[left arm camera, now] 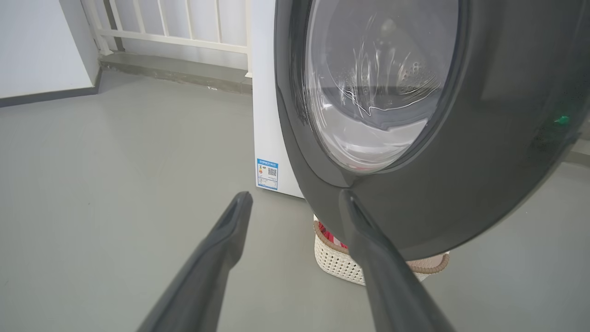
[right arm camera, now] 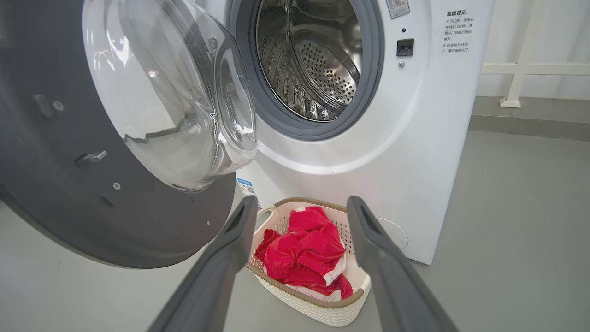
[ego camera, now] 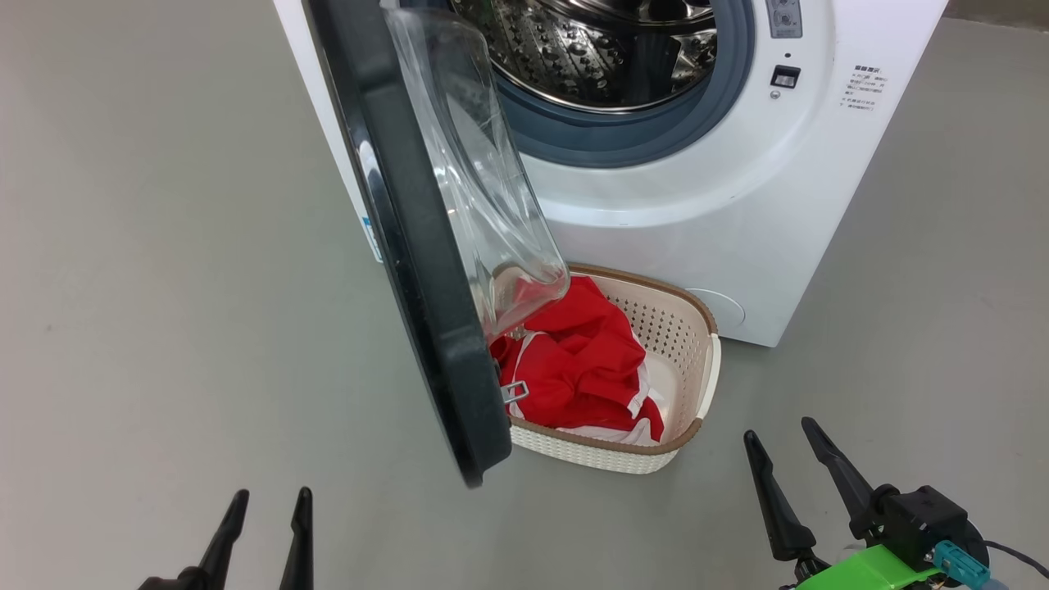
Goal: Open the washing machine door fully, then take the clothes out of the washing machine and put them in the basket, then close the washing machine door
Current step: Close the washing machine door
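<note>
Wide grey floor [ego camera: 147, 246], smooth and matte, runs under both pincers and off to a pale wall [left arm camera: 37, 46] and a white railing [left arm camera: 184, 39] far beyond the left pincer [ego camera: 273, 492]. Straight ahead of the right pincer [ego camera: 778, 428] stands the washing machine [ego camera: 737, 229], a white box flat on that floor, its steel drum [right arm camera: 318, 60] gaping. The washing machine door [ego camera: 410, 246] is swung out, edge-on ahead and between the two pincers, with the glass bowl bulging toward the right pincer's side. The basket [ego camera: 697, 360] sits on the floor just ahead of the right pincer, close to the machine's front and partly under the door. The clothes [ego camera: 586, 360] are in it, a red heap with white trim. A small blue label [left arm camera: 267, 174] marks the machine's lower corner, beyond the left pincer's fingertips. Both pincers are spread wide and hold nothing, hanging over bare floor apart from door and basket.
</note>
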You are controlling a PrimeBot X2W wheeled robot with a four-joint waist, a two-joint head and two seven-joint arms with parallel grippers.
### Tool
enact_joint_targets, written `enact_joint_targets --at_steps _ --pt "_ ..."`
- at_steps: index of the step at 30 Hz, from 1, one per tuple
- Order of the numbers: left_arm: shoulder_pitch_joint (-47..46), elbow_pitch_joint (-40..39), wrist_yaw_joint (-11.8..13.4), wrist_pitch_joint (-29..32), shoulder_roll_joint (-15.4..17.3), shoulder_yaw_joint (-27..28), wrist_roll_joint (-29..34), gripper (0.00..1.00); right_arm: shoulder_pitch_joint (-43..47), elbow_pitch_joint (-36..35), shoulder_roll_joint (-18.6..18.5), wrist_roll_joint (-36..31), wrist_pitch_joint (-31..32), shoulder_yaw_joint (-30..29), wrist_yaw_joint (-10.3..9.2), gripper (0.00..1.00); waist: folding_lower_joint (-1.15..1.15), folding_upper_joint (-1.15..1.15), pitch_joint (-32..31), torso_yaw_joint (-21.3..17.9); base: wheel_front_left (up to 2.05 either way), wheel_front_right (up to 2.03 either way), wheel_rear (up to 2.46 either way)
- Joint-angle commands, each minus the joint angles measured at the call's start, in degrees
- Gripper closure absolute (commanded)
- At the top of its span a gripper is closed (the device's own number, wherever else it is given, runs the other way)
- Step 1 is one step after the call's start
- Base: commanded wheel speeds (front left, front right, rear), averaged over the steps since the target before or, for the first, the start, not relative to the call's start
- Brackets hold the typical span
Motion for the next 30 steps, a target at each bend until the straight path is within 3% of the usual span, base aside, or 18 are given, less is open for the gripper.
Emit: enact_joint_targets --at_steps 1,6,7,8,9,10,11,12,18,23,27,30 --pt "-1.3 -1.7 -0.3 -0.7 0.3 2.1 0.7 0.00 -1.6 -1.3 -0.1 0.1 -0.4 1.4 0.42 0.00 0.00 0.00 0.0 0.0 0.00 0.00 0.00" --pt "-1.4 -2.1 -0.3 -0.7 0.2 2.3 0.4 0.00 -1.7 -1.3 0.0 0.2 -0.4 1.3 0.42 0.00 0.00 0.00 0.0 0.0 0.00 0.00 0.00" --pt "-1.5 -2.3 -0.3 -0.7 0.2 2.3 0.3 0.06 -1.7 -1.3 0.0 0.1 -0.4 1.3 0.42 0.00 0.00 0.00 0.0 -0.1 0.00 0.00 0.00" --pt "-1.7 -2.5 -0.3 -0.7 0.2 2.3 -0.1 0.24 -1.8 -1.3 0.0 0.1 -0.4 1.3 0.42 0.00 0.00 0.00 0.1 -0.1 0.00 0.00 0.00" --pt "-1.8 -2.7 -0.3 -0.7 0.2 2.3 -0.7 0.51 -1.8 -1.3 0.0 0.1 -0.4 1.2 0.42 0.00 0.00 0.00 0.1 -0.1 0.00 0.00 0.00" --pt "-2.0 -2.9 -0.3 -0.7 0.2 2.3 -1.4 0.60 -1.9 -1.3 0.0 0.1 -0.4 1.2 0.42 0.00 0.00 0.00 0.1 -0.1 0.00 0.00 0.00" --pt "-2.2 -3.2 -0.3 -0.7 0.2 2.1 -2.5 0.89 -1.9 -1.3 0.0 0.1 -0.4 1.2 0.42 0.00 0.00 0.00 0.1 -0.2 0.00 0.00 0.00" --pt "-2.4 -3.6 -0.3 -0.7 0.2 2.0 -3.9 1.00 -1.9 -1.3 0.1 0.1 -0.4 1.1 0.42 0.00 0.00 0.00 0.2 -0.2 0.00 0.00 0.00" --pt "-4.5 -6.0 -0.3 -0.7 0.1 2.9 -13.9 1.00 -2.1 -1.4 0.1 0.1 -0.4 1.0 0.42 0.00 0.00 0.00 0.5 -0.5 0.00 0.00 0.00" --pt "-7.9 -6.8 -0.3 -0.7 0.6 3.6 -38.4 1.00 -2.5 -1.4 0.2 0.1 -0.4 1.2 0.42 0.00 0.00 0.00 1.1 -1.2 0.00 0.00 0.00" --pt "-10.2 -8.4 -0.3 -0.2 4.3 1.4 -60.5 1.00 -3.0 -1.4 0.2 0.1 -0.4 1.3 0.42 0.00 0.00 0.00 1.7 -2.4 0.00 0.00 0.00" --pt "-11.2 -11.3 -0.3 5.6 7.1 1.1 -74.3 1.00 -3.2 -1.5 0.2 0.1 -0.4 1.3 0.42 0.00 0.00 0.00 2.1 -3.3 0.00 0.00 0.00"
